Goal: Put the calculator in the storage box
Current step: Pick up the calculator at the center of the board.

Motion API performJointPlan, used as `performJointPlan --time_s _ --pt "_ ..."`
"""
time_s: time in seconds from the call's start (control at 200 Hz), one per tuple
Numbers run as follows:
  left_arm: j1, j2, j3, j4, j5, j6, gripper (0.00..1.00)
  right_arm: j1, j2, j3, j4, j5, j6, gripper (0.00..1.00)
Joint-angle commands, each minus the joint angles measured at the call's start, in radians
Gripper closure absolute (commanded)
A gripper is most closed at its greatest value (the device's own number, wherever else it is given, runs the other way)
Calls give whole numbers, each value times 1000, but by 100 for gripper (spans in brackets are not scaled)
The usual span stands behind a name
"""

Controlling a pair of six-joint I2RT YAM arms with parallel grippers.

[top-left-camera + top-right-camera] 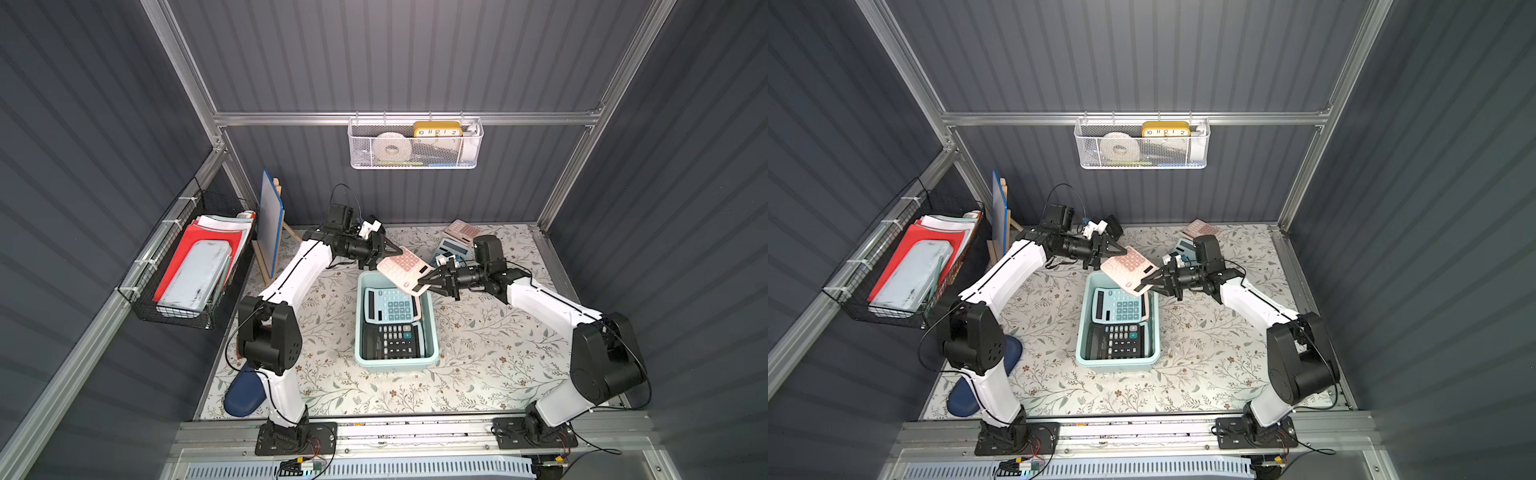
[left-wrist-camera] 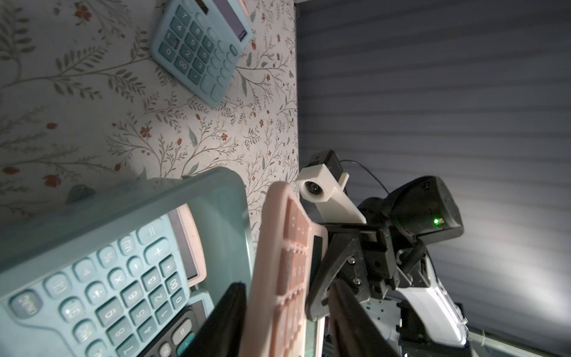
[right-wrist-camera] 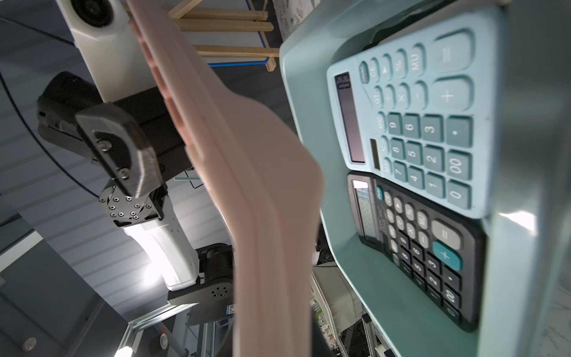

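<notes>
The right fingers (image 1: 428, 281) pinch the near right end of the pink calculator (image 1: 402, 268). The left fingers (image 1: 393, 249) sit around its far end (squeezing or not, I cannot tell). It hangs tilted over the far edge of the storage box (image 1: 397, 363).

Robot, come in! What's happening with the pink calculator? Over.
Copy: right gripper shut on pink calculator; left gripper straddles its far corner, grip unclear. Tilted over storage box, far end. Inside it: blue calculator, black calculator.
</notes>
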Motion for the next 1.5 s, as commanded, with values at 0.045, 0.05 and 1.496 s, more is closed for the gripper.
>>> performJointPlan --time_s 0.045,0.05,1.496 --pt "-6 12 -13 33 97 2 73 9 21 31 46 -13 18 100" --pt "-7 11 -13 33 96 2 74 9 21 31 46 -13 18 100" --pt "-5 -246 -229 354 -299 -299 3 46 -74 19 36 250 -16 100"
